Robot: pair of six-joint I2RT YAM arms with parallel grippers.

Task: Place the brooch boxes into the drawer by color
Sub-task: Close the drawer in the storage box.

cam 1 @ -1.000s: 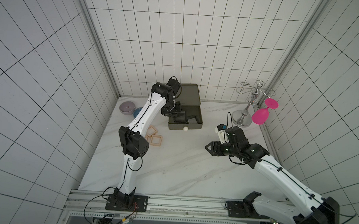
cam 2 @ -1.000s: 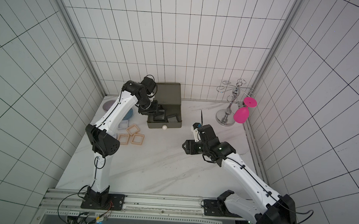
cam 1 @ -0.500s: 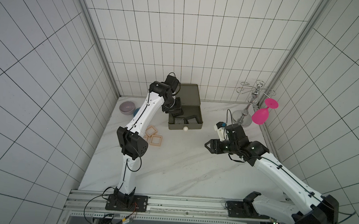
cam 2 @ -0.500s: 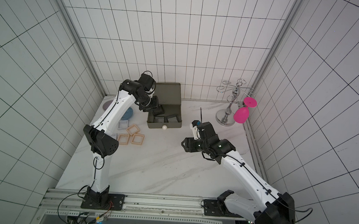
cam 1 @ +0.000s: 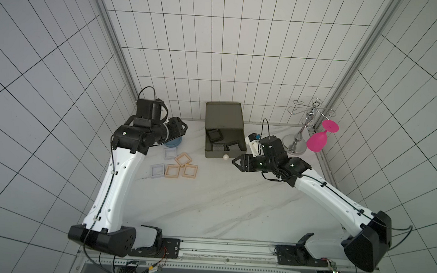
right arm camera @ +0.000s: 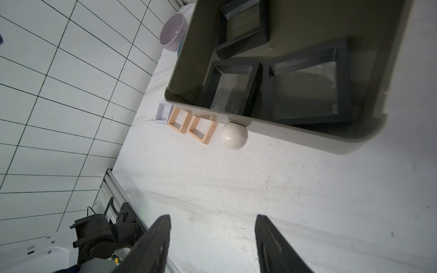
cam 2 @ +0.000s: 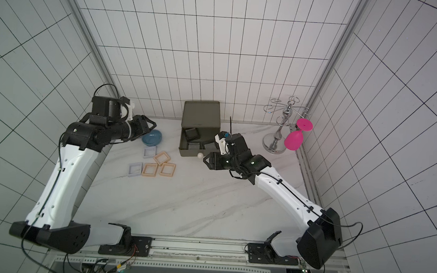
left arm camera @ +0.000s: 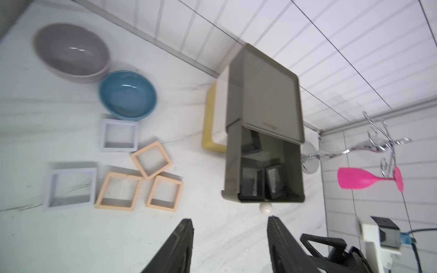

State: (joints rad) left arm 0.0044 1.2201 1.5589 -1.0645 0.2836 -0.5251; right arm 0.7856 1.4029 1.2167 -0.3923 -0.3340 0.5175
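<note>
We hold our left gripper (left arm camera: 229, 219) spread and empty near the blue bowl (cam 2: 153, 138). Our right gripper (right arm camera: 212, 217) gapes empty just before the knob (right arm camera: 234, 135). The drawer (cam 1: 223, 155) has its olive top tier pulled out, with three black boxes (right arm camera: 305, 82) inside. Two lavender boxes (cam 1: 157, 170) and three peach boxes (cam 1: 172, 171) lie clustered on the table (cam 1: 208, 206), beside the drawer.

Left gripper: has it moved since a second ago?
Yes. The left gripper has pulled away from above the open top drawer toward the blue bowl, jaws open and empty.
</note>
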